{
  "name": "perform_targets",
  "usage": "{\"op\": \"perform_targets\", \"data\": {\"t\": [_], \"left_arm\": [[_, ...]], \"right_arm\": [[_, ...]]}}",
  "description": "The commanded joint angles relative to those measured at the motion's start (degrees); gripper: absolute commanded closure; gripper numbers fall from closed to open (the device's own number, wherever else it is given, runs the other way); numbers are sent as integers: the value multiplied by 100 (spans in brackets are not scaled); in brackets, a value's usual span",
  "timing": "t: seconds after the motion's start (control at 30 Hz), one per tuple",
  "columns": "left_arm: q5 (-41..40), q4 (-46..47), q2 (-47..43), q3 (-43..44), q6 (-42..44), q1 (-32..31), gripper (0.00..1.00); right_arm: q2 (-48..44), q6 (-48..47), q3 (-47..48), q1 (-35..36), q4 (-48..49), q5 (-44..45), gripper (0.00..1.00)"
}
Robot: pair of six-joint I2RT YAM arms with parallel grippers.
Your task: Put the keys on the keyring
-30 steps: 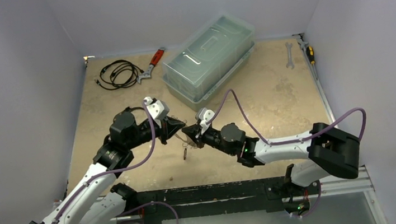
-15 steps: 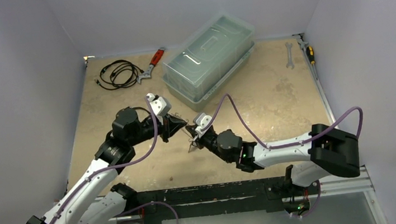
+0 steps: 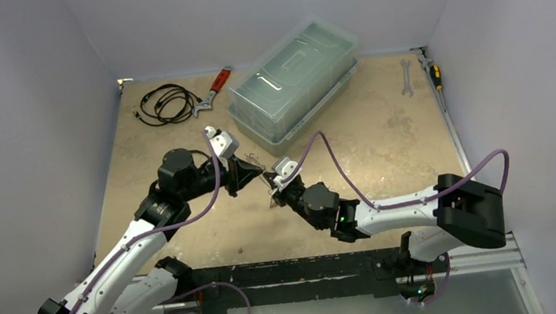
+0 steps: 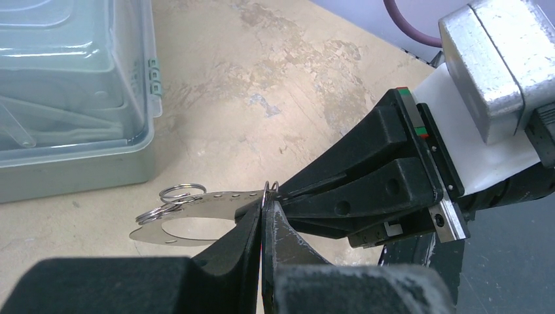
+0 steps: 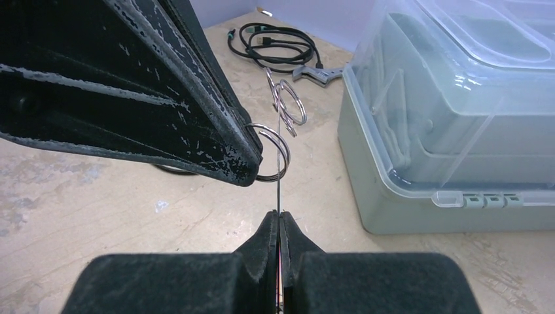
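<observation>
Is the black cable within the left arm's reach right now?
Likely not yet: nothing blocks the black cable, but the left gripper is shut at a split ring by the keyring the right gripper clamps.

Soft, even light, prob. from above. Table (image 3: 383,137) is bright w/ faint shadows under the arms (image 3: 135,244). A bit of shine on the clear box (image 3: 292,64). Wrist pics: the close black fingers (image 5: 163,281) look fuzzy, far stuff sharp.

A tan, mottled worktop (image 3: 383,137) fills the middle of the top view. Plain pale lilac-grey walls close it in: the back wall (image 3: 242,11) across the top, side walls at left (image 3: 14,155) and right (image 3: 524,58). The light is soft and even.
</observation>
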Motion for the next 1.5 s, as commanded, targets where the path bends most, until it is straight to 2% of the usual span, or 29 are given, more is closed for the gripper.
{"op": "perform_targets", "data": {"t": [0.0, 0.03, 0.23, 0.4, 0.63, 0.7, 0.97, 1.2, 1.47], "left_arm": [[-25, 308, -83, 152, -80, 97, 100], [-9, 326, -105, 150, -82, 99, 100], [-3, 309, -151, 146, -50, 110, 100], [-38, 248, -189, 161, 5, 106, 100], [-98, 148, -86, 271, 19, 107, 100], [-81, -45, -11, 342, -45, 105, 100], [-119, -506, 144, 584, -169, 97, 100], [-370, -1118, 127, 807, -30, 97, 100], [-493, -1324, 132, 816, -226, 97, 100]], "right_arm": [[-32, 72, 190, 52, 222, -169, 100], [-22, 88, 189, 52, 198, -229, 100], [-75, 129, 187, 52, 134, -404, 82], [-153, 146, 162, 52, 85, -434, 73], [-351, 327, 63, 45, 75, -692, 49], [-306, 316, 99, 43, 114, -727, 47], [162, 221, 293, 34, 225, -619, 67], [207, 134, 344, 34, 182, -590, 99], [1, 61, 296, 34, 109, -499, 100]]}}
